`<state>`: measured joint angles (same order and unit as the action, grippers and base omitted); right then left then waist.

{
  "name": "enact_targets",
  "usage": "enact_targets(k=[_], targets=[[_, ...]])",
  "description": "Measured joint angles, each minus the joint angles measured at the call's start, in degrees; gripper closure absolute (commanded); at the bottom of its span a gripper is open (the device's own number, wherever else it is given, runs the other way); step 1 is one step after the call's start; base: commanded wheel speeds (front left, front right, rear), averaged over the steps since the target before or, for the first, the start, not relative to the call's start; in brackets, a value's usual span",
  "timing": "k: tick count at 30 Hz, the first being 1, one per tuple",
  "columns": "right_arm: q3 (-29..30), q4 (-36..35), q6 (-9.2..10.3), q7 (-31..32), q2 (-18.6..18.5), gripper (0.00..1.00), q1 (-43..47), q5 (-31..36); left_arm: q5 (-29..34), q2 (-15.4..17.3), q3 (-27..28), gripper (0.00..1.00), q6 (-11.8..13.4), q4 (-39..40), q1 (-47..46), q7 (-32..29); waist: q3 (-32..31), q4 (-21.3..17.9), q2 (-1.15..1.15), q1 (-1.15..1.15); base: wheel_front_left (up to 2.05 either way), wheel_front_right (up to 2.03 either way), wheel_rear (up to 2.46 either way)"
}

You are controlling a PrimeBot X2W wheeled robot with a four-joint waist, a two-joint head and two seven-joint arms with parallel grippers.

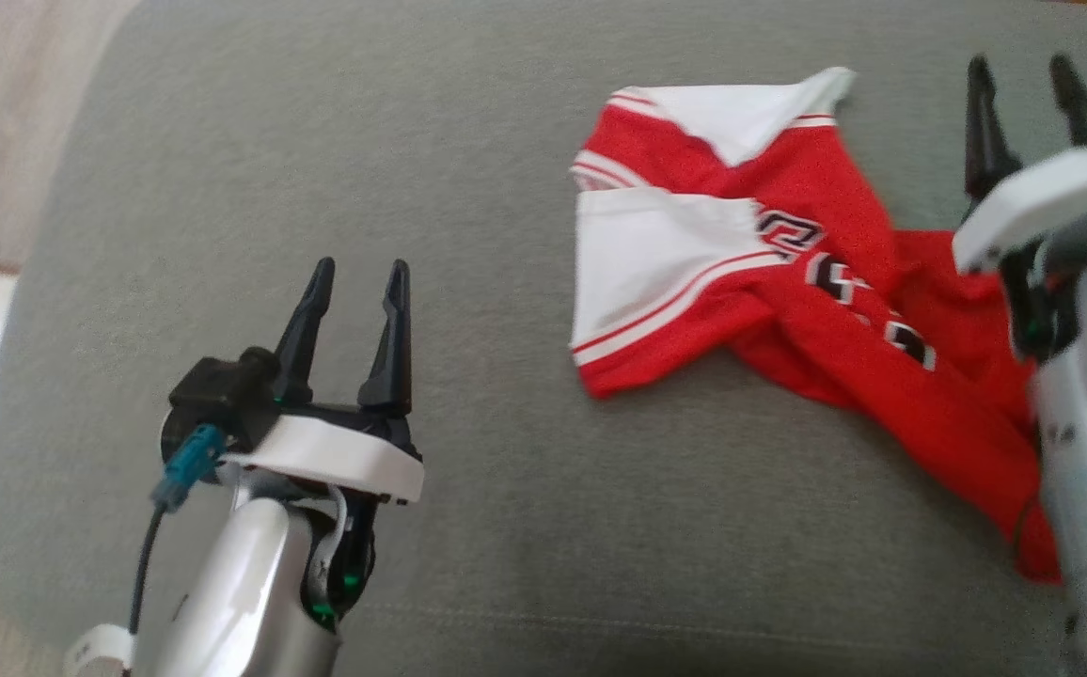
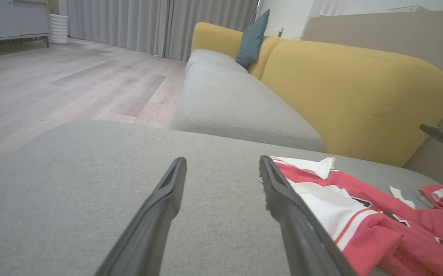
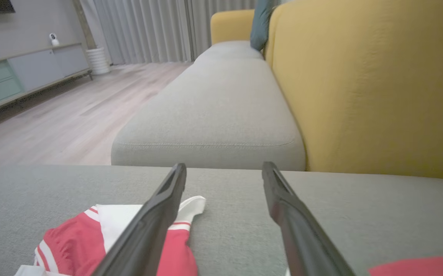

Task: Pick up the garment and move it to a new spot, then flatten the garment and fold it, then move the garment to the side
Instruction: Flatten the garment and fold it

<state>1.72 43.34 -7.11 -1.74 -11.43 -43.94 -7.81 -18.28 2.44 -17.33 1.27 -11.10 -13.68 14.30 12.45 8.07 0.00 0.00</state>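
Observation:
The garment (image 1: 788,273) is a red and white jersey with black lettering, lying crumpled on the grey cushion (image 1: 468,141) at the right of the head view. My left gripper (image 1: 360,273) stands open over bare cushion to the garment's left, holding nothing. My right gripper (image 1: 1023,70) is open above the garment's right end, its fingers empty. In the left wrist view the garment (image 2: 359,207) lies just right of my left gripper (image 2: 223,163). In the right wrist view the garment (image 3: 79,237) shows below and left of my right gripper (image 3: 223,168).
A yellow backrest (image 3: 363,80) runs along the far side of the cushion. A second grey seat cushion (image 3: 217,111) lies beyond, with a teal pillow (image 2: 252,38) at its end. Wooden floor (image 2: 53,88) lies to the left, past the cushion's edge.

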Motion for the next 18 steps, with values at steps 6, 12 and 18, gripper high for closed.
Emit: enact_targets(k=[6, 12, 18], targets=[[1.0, -14.9, 0.00, -2.8, 2.2, 0.00, 13.7, -3.1, 0.6, 0.0, 2.1, 0.00, -0.4, 0.4, 0.3, 0.0, -2.1, -5.5, 0.00, 0.00, 0.00, 0.00, 0.00], [4.3, -28.2, 0.00, -3.8, 7.3, 0.00, 29.9, -1.8, 1.0, 0.0, 3.4, 0.00, -1.1, 0.4, 0.6, 0.0, -3.5, -9.4, 0.00, 0.00, 0.00, 0.00, 0.00], [3.6, -35.8, 0.00, -4.0, 8.8, 0.00, 38.3, -2.8, 1.1, 0.0, 4.7, 0.00, -1.7, 0.0, 0.6, 0.0, -3.4, -12.3, 0.00, 0.00, 0.00, 0.00, 0.00]])
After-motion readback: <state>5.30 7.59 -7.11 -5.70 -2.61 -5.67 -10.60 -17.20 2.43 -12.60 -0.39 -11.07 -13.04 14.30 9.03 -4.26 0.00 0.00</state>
